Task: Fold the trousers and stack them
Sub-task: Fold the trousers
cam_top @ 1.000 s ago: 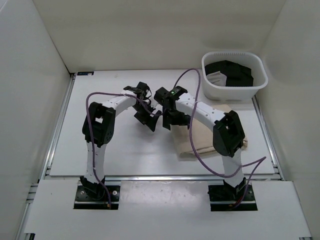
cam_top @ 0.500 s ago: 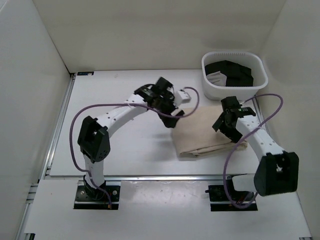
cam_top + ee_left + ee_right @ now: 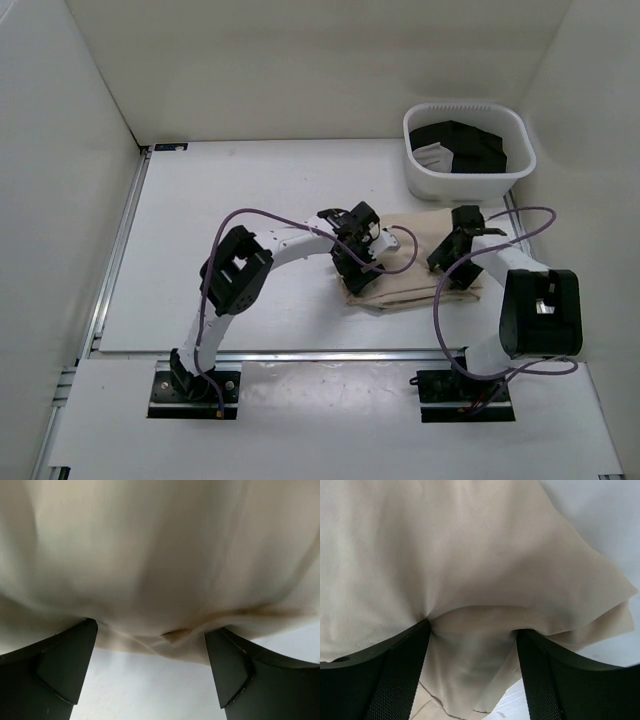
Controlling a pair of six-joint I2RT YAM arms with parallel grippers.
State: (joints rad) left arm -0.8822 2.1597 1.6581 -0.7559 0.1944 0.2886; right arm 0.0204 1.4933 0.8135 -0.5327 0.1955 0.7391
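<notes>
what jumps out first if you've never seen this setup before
The folded beige trousers lie right of centre, with the left end effector and right end effector lowered onto opposite ends and fabric bunched in their jaws. Behind them, at the far right, a white basket holds black clothing.

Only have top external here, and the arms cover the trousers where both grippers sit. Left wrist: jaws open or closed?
Observer: The left gripper is open, fingers wide apart, with the trousers bulging between them.
Operator: Near an edge?
Observer: Yes. A fabric edge runs between the fingers, with bare table showing past it.
Operator: Right side?
Observer: The right gripper is partly closed, with fabric puckered between its fingers. Several layered edges show at one corner.
</notes>
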